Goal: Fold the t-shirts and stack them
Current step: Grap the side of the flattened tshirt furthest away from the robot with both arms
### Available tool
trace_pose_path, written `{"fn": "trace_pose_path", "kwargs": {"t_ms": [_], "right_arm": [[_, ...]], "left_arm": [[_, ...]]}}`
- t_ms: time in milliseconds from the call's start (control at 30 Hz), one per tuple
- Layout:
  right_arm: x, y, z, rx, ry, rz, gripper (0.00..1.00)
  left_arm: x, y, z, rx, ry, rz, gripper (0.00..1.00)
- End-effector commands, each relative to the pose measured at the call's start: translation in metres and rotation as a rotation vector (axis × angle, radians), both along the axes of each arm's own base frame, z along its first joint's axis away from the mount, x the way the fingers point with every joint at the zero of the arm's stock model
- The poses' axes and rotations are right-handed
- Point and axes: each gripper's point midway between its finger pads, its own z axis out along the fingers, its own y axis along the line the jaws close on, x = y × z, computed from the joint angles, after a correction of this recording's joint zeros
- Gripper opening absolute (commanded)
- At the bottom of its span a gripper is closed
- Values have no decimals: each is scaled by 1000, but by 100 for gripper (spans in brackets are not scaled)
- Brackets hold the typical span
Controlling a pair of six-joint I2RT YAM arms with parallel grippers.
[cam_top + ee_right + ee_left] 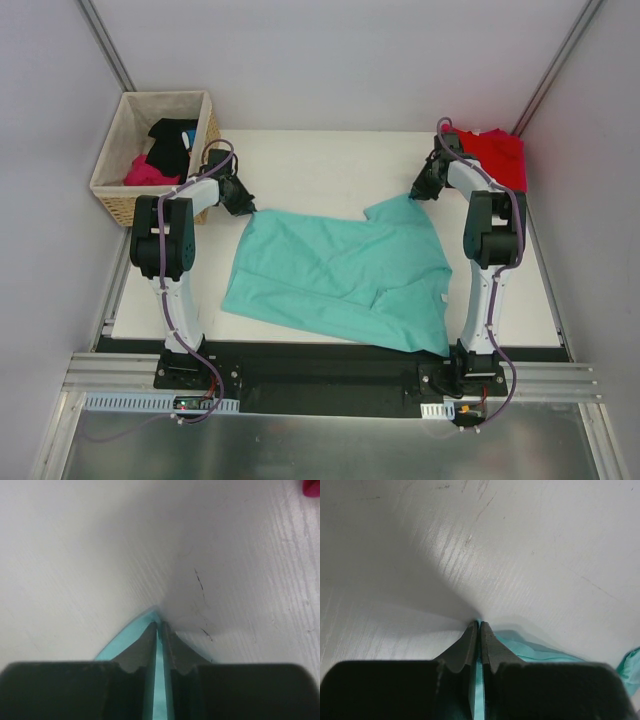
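The teal t-shirt [335, 275] lies spread and rumpled across the middle of the white table. My left gripper [246, 208] is shut on its far left corner; teal cloth [479, 700] shows pinched between the fingers in the left wrist view [479, 625]. My right gripper [418, 192] is shut on its far right corner; teal cloth [159, 690] shows between its fingers in the right wrist view [160, 625]. The red t-shirt [493, 152] lies bunched at the table's far right corner, behind the right arm.
A wicker basket [112, 190] with a pale liner stands at the far left off the table corner, holding a black garment [172, 138] and a magenta-pink garment [148, 172]. Grey walls close in on the left, right and back.
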Motion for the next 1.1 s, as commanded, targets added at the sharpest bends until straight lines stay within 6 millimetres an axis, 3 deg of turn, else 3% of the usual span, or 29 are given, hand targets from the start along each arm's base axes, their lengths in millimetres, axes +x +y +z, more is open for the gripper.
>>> {"fn": "trace_pose_path", "kwargs": {"t_ms": [0,200,300,367,400,467,533,567,633,700,767,833,900,933,1000,1067], "right_arm": [[-7,5,-10,1,48,0,1],[-8,8,3,-7,12,35,1],[-10,10,23,-21,-30,61,1],[-12,11,48,-16,-78,68,1],[-21,14,47,-10,-69,79,1],[-28,20,76,-9,-135,93,1],[-46,25,84,-32,-144,114,0],[-52,28,105,-37,-188,125,0],[-73,31,104,-78,-177,149,0],[-88,29,123,-96,-215,147,1],[-106,29,121,-101,-203,152,1],[-119,28,133,-106,-225,148,1],[-136,25,126,-113,-201,146,1],[-142,19,133,-135,-220,126,0],[-159,12,126,-151,-203,114,0],[-173,5,137,-166,-225,97,0]], "left_arm": [[-15,1,-8,6,48,-1,0],[-12,1,1,8,20,-19,0],[-13,1,13,13,-6,-33,0],[-16,1,23,11,-26,-42,0],[-18,-1,26,6,-31,-48,0],[-23,-2,34,-1,-47,-58,0],[-34,-2,34,-7,-37,-60,0],[-37,-2,41,-11,-52,-60,0],[-50,-1,39,-7,-38,-56,0],[-54,0,47,-1,-64,-58,0],[-61,2,50,5,-70,-60,0],[-66,2,51,0,-70,-58,0],[-69,2,56,-2,-80,-53,0],[-73,2,53,-1,-71,-53,0],[-76,3,54,-1,-76,-49,0],[-82,4,52,1,-74,-43,0]]}}
